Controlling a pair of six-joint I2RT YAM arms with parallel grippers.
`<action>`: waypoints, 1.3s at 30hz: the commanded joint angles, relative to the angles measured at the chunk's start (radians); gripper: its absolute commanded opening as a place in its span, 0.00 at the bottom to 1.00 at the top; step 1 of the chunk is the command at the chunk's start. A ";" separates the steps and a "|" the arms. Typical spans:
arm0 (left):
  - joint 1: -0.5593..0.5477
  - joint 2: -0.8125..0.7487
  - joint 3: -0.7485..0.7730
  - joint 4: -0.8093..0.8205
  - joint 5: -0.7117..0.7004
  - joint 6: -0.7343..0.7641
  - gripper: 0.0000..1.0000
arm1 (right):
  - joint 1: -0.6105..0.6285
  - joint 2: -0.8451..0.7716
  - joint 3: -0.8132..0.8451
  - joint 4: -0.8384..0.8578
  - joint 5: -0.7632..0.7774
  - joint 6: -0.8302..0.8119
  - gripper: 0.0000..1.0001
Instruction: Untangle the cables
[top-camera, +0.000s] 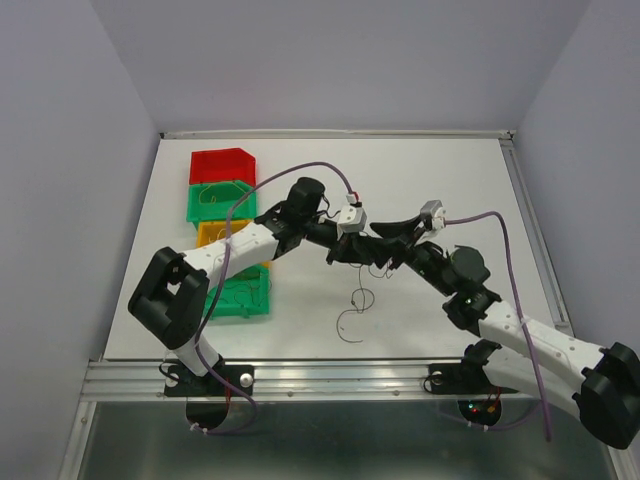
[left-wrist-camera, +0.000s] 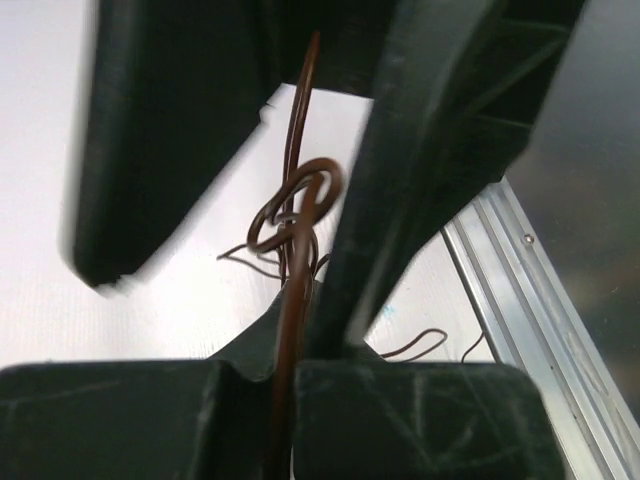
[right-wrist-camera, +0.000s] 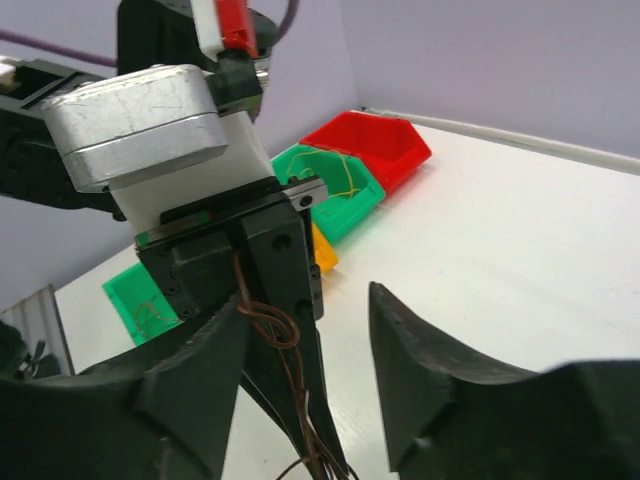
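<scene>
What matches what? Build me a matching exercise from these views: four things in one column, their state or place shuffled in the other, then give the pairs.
Things
1. left gripper
2. right gripper
3. red bin
4. loose strands

States or places
A. lying on the table, nearer the grippers than the arm bases
B. open
C. at the far end of the row of bins
D. shut on the knotted cable

Pairs: 1-D, 2-B, 3-C, 4-A
</scene>
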 joint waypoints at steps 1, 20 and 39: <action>0.010 -0.020 0.065 -0.004 -0.031 -0.003 0.00 | 0.010 -0.043 -0.043 0.062 0.111 0.027 0.59; 0.245 -0.064 0.227 -0.068 -0.051 -0.127 0.00 | 0.010 -0.130 -0.095 0.062 0.343 0.073 0.93; 0.645 0.104 0.813 -0.242 -0.139 -0.228 0.00 | 0.010 -0.094 -0.086 0.059 0.338 0.073 0.93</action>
